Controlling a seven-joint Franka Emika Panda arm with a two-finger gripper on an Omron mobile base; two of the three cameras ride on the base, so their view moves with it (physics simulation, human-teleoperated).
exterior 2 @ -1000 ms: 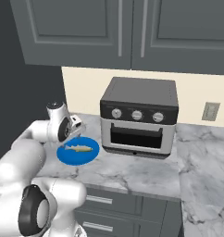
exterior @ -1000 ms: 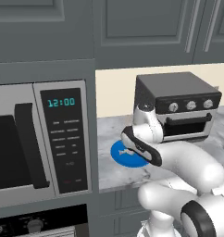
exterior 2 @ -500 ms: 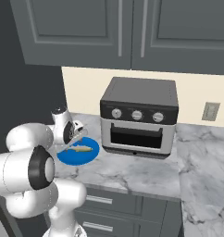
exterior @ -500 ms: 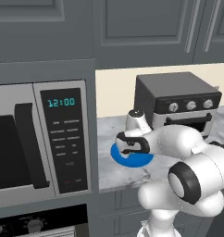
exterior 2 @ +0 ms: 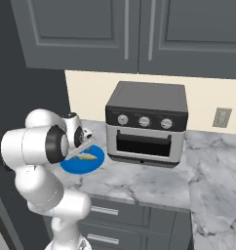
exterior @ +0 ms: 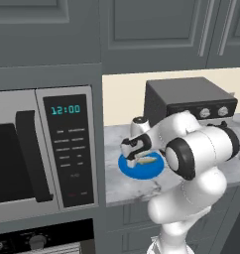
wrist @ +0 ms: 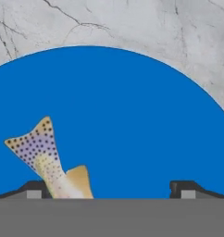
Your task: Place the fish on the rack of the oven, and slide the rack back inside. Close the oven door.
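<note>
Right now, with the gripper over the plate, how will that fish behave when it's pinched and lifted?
The fish looks slim and small beside the plate, so probably light. Its thin body may sag or swing if gripped near one end. Its smooth skin could slip between the open gripper fingers, and a push might skate it across the glossy plate.

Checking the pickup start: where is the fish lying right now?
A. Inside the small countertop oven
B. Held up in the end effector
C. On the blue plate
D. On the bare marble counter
C. The fish lies on the blue plate, with the open end effector poised over it, not gripping.
</note>
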